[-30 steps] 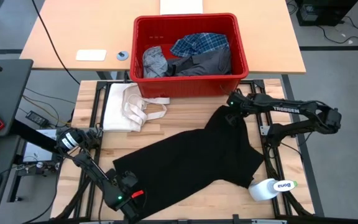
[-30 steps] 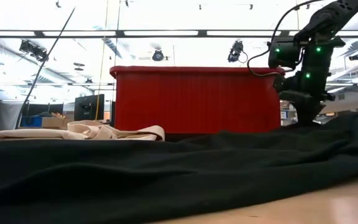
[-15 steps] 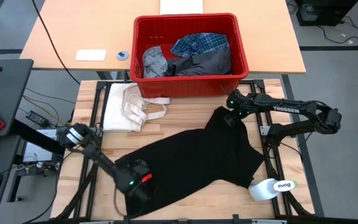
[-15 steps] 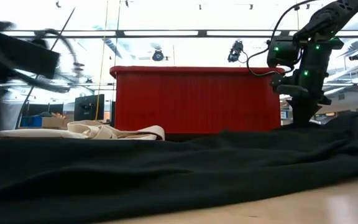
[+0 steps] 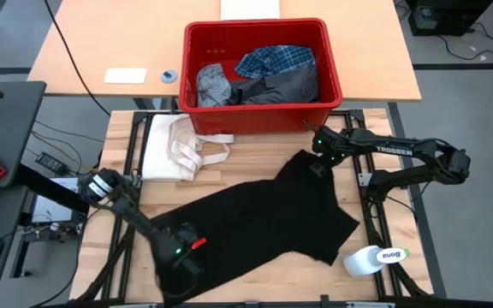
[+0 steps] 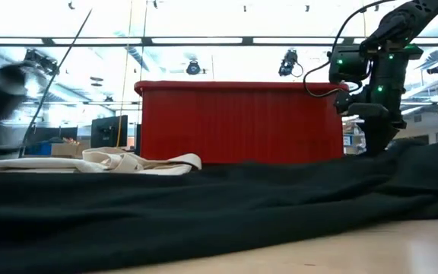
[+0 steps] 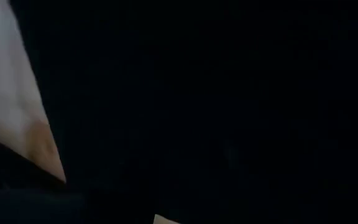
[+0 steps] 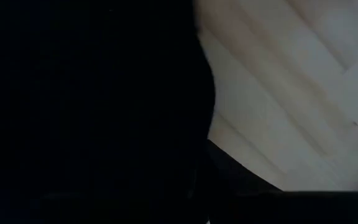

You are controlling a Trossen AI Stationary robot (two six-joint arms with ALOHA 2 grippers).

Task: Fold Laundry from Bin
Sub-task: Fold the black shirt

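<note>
The large black garment (image 5: 264, 218) lies spread flat across the wooden desk (image 5: 255, 154), running diagonally from the near left corner up toward the far right. It is laid out this way, I judge, so its edges can be found and drawn straight before any fold is made.

The right pincer (image 5: 317, 164) sits at the garment's far right corner, just in front of the bin (image 5: 332, 77), clenched on the black cloth; the low view shows it standing upright with the fabric rising to meet it. That grip seems meant to anchor one end. The left pincer (image 5: 181, 261) is down at the opposite, near left end, over the cloth's edge. Its wrist view shows mostly dark fabric, so I cannot tell whether it grasps the garment or merely rests on it.

The red bin stands at the desk's far edge, with the remaining laundry inside: a plaid shirt (image 5: 274, 60), a light grey piece (image 5: 213, 85) and a dark grey one (image 5: 279, 87) (waiting their turn, presumably).

A cream cloth with strap loops (image 5: 182, 147) lies beside the bin, clear of the work.
</note>
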